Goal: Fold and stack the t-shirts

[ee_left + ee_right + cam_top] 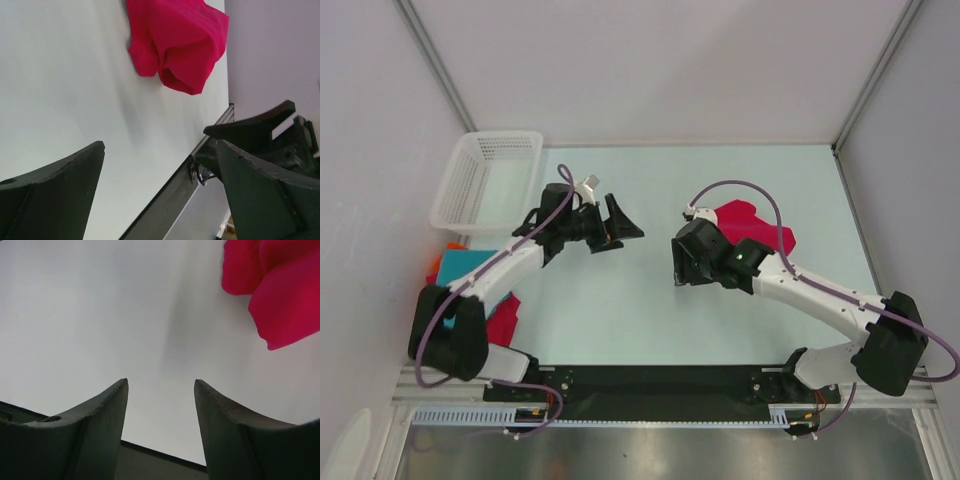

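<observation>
A crumpled crimson-red t-shirt (760,226) lies on the table right of centre, partly hidden by my right arm. It also shows in the left wrist view (175,40) and the right wrist view (280,290). My left gripper (626,228) is open and empty above the table's middle, left of the shirt, jaws wide apart (160,145). My right gripper (677,264) is open and empty, just left of the shirt, over bare table (160,385). Folded shirts are stacked at the left edge: teal (470,266), orange (436,266), red (506,320).
A white plastic mesh basket (485,178) stands at the back left. A black rail (660,380) runs along the near table edge. Grey walls close the back and both sides. My right arm's gripper (270,130) shows in the left wrist view.
</observation>
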`<control>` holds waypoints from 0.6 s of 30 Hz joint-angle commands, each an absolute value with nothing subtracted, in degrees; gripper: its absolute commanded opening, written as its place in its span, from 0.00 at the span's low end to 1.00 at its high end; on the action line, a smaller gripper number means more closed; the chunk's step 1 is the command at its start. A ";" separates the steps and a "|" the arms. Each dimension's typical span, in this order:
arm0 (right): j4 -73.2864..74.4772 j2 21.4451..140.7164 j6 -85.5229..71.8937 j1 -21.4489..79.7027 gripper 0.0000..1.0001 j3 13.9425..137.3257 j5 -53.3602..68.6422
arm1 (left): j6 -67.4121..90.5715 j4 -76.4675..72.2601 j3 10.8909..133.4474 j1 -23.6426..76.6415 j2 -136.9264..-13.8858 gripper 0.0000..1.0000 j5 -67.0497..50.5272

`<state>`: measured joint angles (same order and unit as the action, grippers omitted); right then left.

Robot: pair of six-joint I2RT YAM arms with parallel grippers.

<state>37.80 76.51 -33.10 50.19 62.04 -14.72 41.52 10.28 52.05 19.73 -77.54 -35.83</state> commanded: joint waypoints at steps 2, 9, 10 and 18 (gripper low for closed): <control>37.69 78.22 -35.42 49.75 0.61 64.50 -19.33 | 48.24 -11.49 53.70 19.95 -95.16 0.99 -47.27; 41.74 88.05 -31.12 46.85 0.61 72.59 -21.79 | 63.34 -36.54 54.23 20.04 -108.62 0.99 -53.69; 42.27 88.94 -30.68 46.41 0.61 73.64 -22.41 | 65.20 -39.17 54.32 20.04 -109.50 0.99 -54.14; 47.46 93.25 -33.04 44.83 0.63 79.72 -26.80 | 95.11 -83.36 54.31 21.18 -120.21 0.99 -56.77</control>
<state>43.24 93.14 -31.42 45.23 76.36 -21.85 74.06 -50.06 52.84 19.88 -114.83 -52.82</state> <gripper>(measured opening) 0.622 0.994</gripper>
